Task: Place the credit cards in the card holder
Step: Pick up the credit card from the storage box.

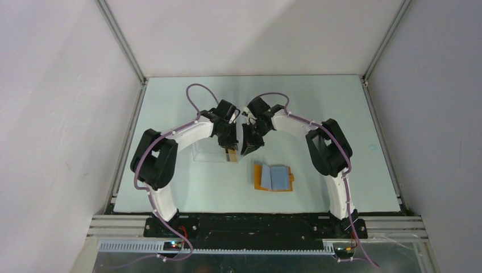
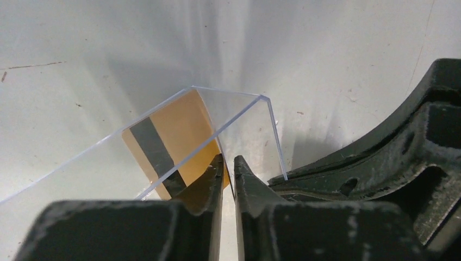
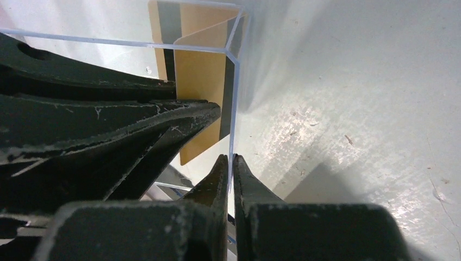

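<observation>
The card holder (image 1: 274,177), an orange wallet with two blue inner panels, lies open on the table in front of both grippers. A clear plastic case (image 1: 207,152) stands to its far left. My left gripper (image 1: 230,152) reaches into the case's right end. In the left wrist view my left gripper (image 2: 228,160) is shut on the thin edge of a tan-orange credit card (image 2: 174,130) with a dark stripe, inside the case (image 2: 239,109). My right gripper (image 3: 228,157) is shut on the case's clear end wall (image 3: 234,87). The card (image 3: 201,76) shows behind that wall, touching the left gripper's finger.
The pale green table (image 1: 341,114) is walled by white panels with metal rails at its left and right edges. The two arms meet over the middle of the table, with purple cables looping above them. The wallet lies about a hand's width in front of the case.
</observation>
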